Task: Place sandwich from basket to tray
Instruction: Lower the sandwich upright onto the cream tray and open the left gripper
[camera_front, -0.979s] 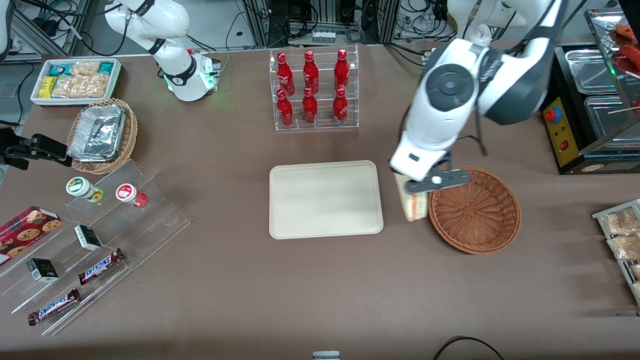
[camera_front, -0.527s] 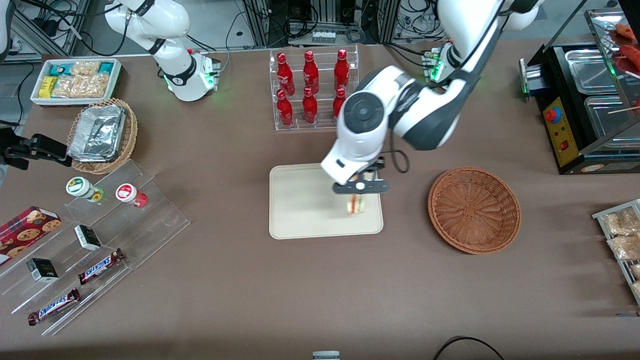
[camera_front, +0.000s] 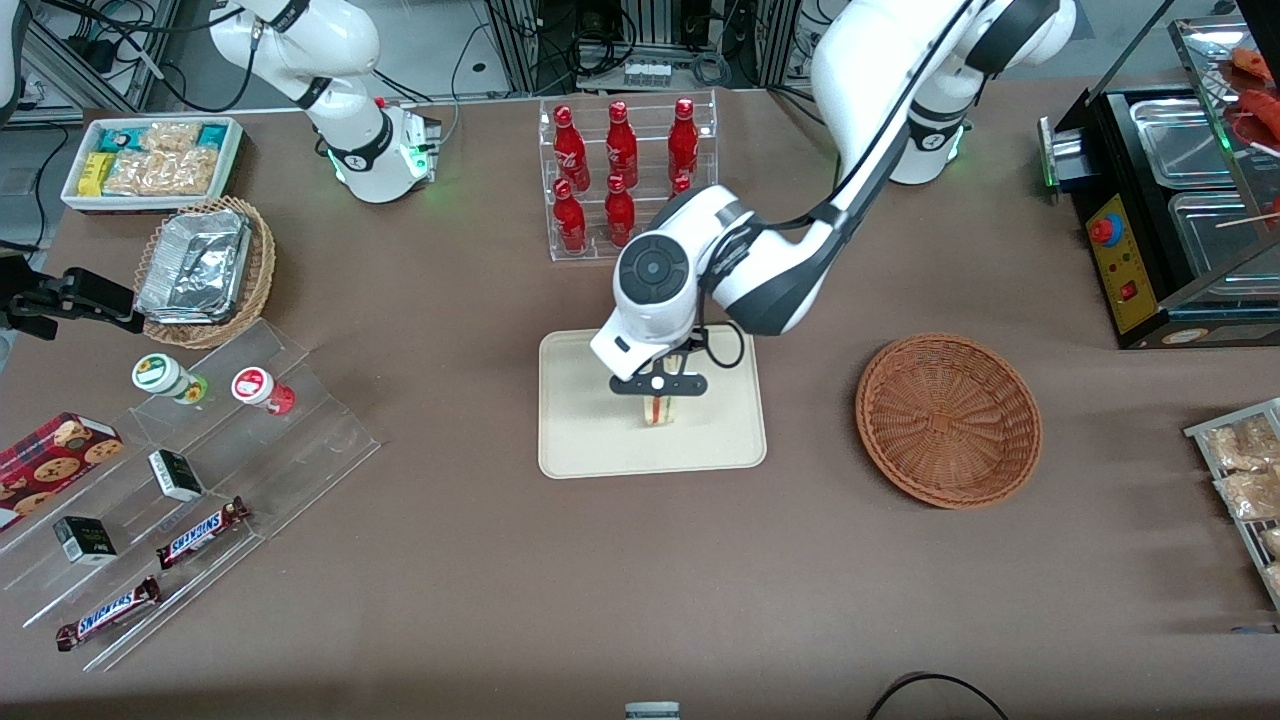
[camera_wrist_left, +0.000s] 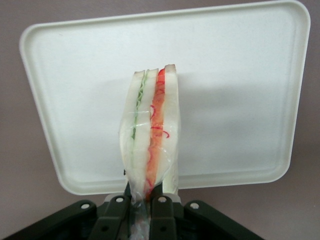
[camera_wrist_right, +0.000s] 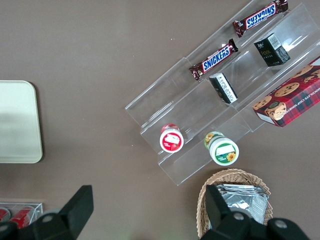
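Pincer-held (camera_front: 659, 388) sandwich (camera_wrist_left: 150, 145) over tray (camera_wrist_left: 235, 75)

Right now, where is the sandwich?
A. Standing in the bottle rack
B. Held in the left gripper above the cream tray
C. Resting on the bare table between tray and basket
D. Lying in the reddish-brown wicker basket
B: the gripper is shut on the sandwich, which hangs over the tray; the basket holds nothing.

On my feed I count: one sandwich (camera_front: 657, 409), one tray (camera_front: 590, 420), two baskets (camera_front: 948, 420), one gripper (camera_front: 659, 386) over the tray, six red bottles (camera_front: 620, 175), two Snickers bars (camera_front: 201, 531), two lidded cups (camera_front: 168, 377).
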